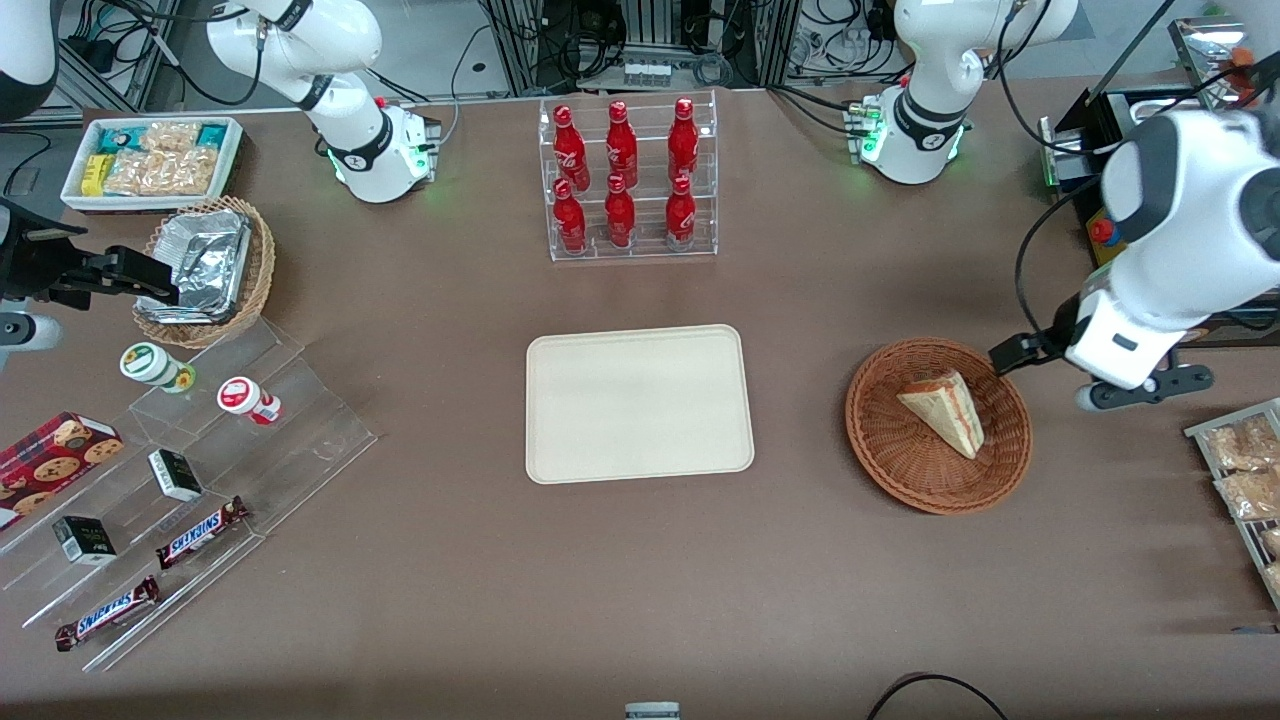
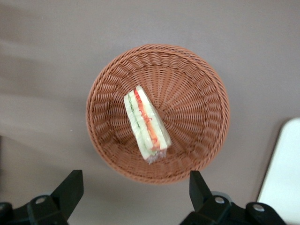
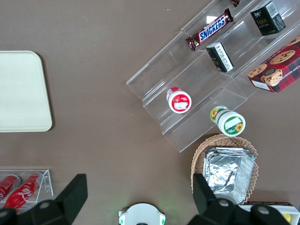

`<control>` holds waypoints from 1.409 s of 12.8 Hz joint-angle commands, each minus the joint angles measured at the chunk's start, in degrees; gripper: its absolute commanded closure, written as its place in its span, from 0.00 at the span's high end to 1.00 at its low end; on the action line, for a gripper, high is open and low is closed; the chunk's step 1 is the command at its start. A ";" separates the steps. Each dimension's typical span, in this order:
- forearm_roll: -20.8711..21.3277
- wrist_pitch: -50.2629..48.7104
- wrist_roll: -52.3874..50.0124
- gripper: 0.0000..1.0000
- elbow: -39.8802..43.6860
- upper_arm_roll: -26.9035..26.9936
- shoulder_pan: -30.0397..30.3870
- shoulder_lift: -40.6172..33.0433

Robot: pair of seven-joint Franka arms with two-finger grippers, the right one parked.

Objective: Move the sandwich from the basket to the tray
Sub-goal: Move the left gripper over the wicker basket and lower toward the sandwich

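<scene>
The sandwich (image 1: 945, 410) (image 2: 146, 124), a pale bread wedge with pink, orange and green filling, lies in the round reddish-brown basket (image 1: 880, 450) (image 2: 206, 79). The cream tray (image 1: 640, 405) (image 2: 286, 178) (image 3: 21, 91) lies flat at mid-table, beside the basket toward the parked arm's end, and nothing is on it. My left gripper (image 1: 1130, 385) (image 2: 135, 192) hovers high above the table just off the basket's rim, toward the working arm's end. It is open, with its black fingers (image 2: 70, 190) spread wide and nothing between them.
A clear rack of red bottles (image 1: 628, 180) stands farther from the front camera than the tray. A stepped acrylic shelf (image 1: 300, 400) with snacks, a tan basket of foil packets (image 1: 205, 270) and a white bin (image 1: 150, 160) lie toward the parked arm's end. Packets (image 1: 1245, 470) sit near the working arm.
</scene>
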 commanded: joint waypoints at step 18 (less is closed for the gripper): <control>0.27 34.98 -20.68 1.00 -21.90 -1.20 -0.12 7.24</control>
